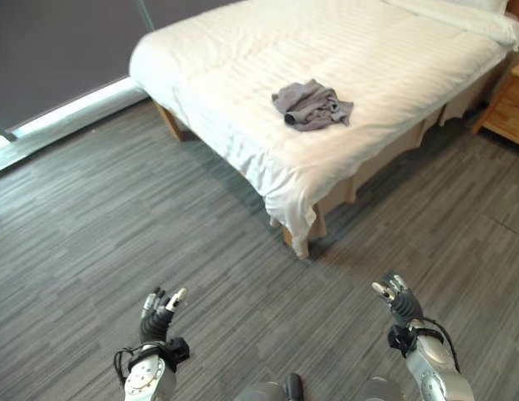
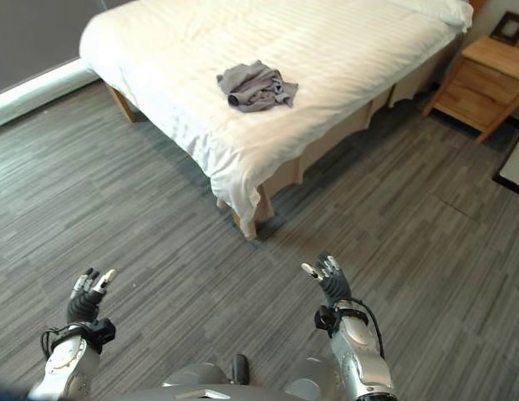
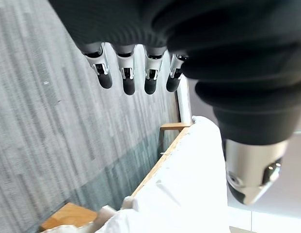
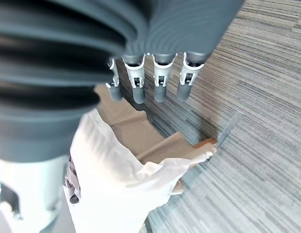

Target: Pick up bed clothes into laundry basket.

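Note:
A crumpled grey garment [image 1: 312,105] lies on the white bed [image 1: 384,58] near its foot end, also seen as the grey garment [image 2: 255,86] in the right eye view. My left hand [image 1: 161,312] hovers high over the floor at the lower left, fingers straight and holding nothing. My right hand [image 1: 397,299] floats at the lower right, fingers relaxed and empty as well. Both hands are well short of the bed. The left wrist view looks past the left hand's fingers [image 3: 126,77] to the bed's corner [image 3: 189,179].
The grey wood-look floor [image 1: 117,234] spreads between me and the bed. A wooden nightstand [image 2: 485,75] stands to the right of the bed. A dark wall with a pale baseboard [image 1: 67,109] runs along the left. The bed sheet hangs over the nearest corner [image 1: 297,209].

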Tool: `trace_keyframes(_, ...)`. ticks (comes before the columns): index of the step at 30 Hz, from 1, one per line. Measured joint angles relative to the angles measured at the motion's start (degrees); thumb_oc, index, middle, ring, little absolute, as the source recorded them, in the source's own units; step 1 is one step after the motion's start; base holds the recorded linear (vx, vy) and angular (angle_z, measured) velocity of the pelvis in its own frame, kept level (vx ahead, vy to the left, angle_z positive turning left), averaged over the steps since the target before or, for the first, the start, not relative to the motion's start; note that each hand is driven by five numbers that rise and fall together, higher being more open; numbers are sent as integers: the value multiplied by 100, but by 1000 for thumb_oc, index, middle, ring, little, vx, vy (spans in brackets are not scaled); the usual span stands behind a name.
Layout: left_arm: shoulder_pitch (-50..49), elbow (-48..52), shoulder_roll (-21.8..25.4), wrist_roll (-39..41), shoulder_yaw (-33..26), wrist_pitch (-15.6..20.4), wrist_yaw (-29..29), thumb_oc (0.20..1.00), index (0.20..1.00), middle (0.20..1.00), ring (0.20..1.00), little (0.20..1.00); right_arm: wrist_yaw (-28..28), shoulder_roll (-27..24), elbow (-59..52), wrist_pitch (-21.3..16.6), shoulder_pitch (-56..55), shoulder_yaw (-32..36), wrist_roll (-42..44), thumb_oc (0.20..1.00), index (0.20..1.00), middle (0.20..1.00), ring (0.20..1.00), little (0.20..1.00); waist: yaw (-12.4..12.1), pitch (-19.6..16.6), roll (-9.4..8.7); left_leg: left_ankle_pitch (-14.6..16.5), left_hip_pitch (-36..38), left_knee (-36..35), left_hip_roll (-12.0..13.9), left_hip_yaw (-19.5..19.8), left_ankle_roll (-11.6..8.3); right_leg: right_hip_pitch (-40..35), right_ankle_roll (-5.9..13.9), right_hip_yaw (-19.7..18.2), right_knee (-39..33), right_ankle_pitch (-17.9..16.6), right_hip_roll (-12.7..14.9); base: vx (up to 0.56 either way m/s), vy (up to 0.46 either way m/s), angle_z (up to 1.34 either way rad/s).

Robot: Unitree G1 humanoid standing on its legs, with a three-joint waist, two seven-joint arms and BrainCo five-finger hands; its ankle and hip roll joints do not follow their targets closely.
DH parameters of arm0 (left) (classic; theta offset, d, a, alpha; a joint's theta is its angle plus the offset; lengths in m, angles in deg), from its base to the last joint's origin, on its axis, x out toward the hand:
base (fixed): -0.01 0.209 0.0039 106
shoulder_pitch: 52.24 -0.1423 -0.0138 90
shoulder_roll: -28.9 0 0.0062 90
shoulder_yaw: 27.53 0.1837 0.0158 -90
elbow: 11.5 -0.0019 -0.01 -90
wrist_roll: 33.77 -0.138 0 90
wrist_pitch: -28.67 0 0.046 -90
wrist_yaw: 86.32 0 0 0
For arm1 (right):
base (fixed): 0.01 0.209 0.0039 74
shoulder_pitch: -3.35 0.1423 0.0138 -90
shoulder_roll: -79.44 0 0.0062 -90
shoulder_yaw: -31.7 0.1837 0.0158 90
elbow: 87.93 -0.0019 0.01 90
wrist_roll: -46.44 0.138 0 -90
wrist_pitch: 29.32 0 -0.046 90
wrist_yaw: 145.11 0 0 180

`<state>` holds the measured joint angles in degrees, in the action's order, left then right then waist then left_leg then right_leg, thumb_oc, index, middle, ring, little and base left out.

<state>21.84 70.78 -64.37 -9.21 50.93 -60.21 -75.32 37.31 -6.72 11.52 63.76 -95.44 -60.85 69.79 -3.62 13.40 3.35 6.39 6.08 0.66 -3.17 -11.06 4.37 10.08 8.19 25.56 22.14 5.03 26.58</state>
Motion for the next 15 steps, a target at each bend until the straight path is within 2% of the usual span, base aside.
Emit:
trace_keyframes(1,100,0,49,0,44,0,-12,1000,1000,1000,1000,1000,0,-33,-2,2,-49,8,-40,1000,1000,1000,1000,1000,126,3,-12,21,66,-12,43,106,-44,107,41,-233,-287,-137,-94,415,-162,11)
trace_keyframes(2,158,4,114,0,115,15,-25,1000,1000,1000,1000,1000,-1,-22,8,15,-159,46,-76,1000,1000,1000,1000,1000,199,-24,-71,61,157,-65,129,187,-128,163,172,-806,-808,-209,-484,397,-136,30)
trace_keyframes(4,295,-82,178,0,110,17,-23,1000,1000,1000,1000,1000,-1,17,23,15,-259,75,-80,1000,1000,1000,1000,1000,346,-41,-216,136,226,-62,189,290,-252,245,356,-1786,-1360,-396,-981,382,-166,33)
trace_keyframes(5,346,-173,224,-3,142,13,-22,1000,1000,1000,1000,1000,-9,41,48,24,-312,108,-79,1000,1000,1000,1000,1000,474,-77,-449,184,332,-92,183,374,-350,291,330,-2139,-1471,-575,-1215,339,-228,44)
trace_keyframes(6,351,-170,223,-4,181,13,-26,1000,1000,1000,1000,1000,-25,38,48,28,-339,108,-78,1000,1000,1000,1000,1000,512,-103,-526,211,460,-171,186,379,-430,293,245,-2110,-1512,-679,-1319,323,-266,26)
trace_keyframes(7,293,-163,216,-4,234,15,-28,1000,1000,1000,1000,1000,-54,20,48,27,-347,106,-79,1000,1000,1000,1000,1000,510,-149,-598,260,621,-261,218,360,-528,274,75,-1993,-1530,-810,-1414,304,-287,-5)
trace_keyframes(8,214,-161,126,-4,288,16,-30,1000,1000,1000,1000,1000,-92,-85,71,27,-319,100,-81,1000,1000,1000,1000,1000,502,-221,-549,314,814,-383,403,305,-689,239,-8,-1585,-1422,-996,-1465,285,-325,-42)
trace_keyframes(9,90,-125,88,-4,319,35,-55,1000,1000,1000,1000,1000,-196,-217,77,27,-263,76,-79,1000,1000,1000,1000,1000,386,-301,-418,349,907,-430,661,181,-860,232,-36,-1128,-1353,-1017,-1573,213,-352,-57)
trace_keyframes(10,61,-107,126,-2,328,40,-65,1000,1000,1000,1000,1000,-275,-251,72,24,-192,38,-71,1000,1000,1000,1000,1000,309,-307,-423,395,817,-208,820,137,-939,250,-219,-1076,-1239,-1105,-1709,171,-390,-33)
trace_keyframes(11,201,-163,127,7,361,43,-72,1000,1000,1000,1000,1000,-345,-272,116,7,-119,36,-40,1000,1000,1000,1000,1000,343,-252,-526,426,392,552,939,301,-987,299,-587,-1153,-1036,-949,-1801,153,-409,30)
trace_keyframes(12,397,-202,121,14,493,45,-101,1000,1000,1000,1000,1000,-419,-362,192,4,-78,30,-22,1000,1000,1000,1000,1000,355,-210,-644,401,-233,1780,987,571,-974,321,-846,-1213,-855,-760,-1817,317,-587,40)
trace_keyframes(13,643,-199,41,174,657,100,-157,1000,1000,1000,1000,1000,-442,-609,256,13,72,3,-19,1000,1000,1000,1000,1000,170,-83,-738,-484,-1238,3777,1106,1086,-549,169,-1451,-1206,-669,-551,-2036,262,-452,19)
trace_keyframes(14,581,-175,36,245,700,112,-193,1000,1000,1000,1000,1000,-463,-601,140,-2,79,52,57,1000,1000,1000,1000,1000,84,-13,-808,-1281,-1709,4713,992,1447,-451,-47,-1534,-1265,-756,-276,-2141,290,-371,-5)
trace_keyframes(15,633,-85,4,292,781,117,-243,1000,1000,1000,1000,1000,-501,-610,-59,-44,31,196,138,1000,1000,1000,1000,1000,129,95,-796,-1140,-2187,5603,916,1621,-488,-159,-1373,-1334,-790,-170,-2236,189,-108,-9)
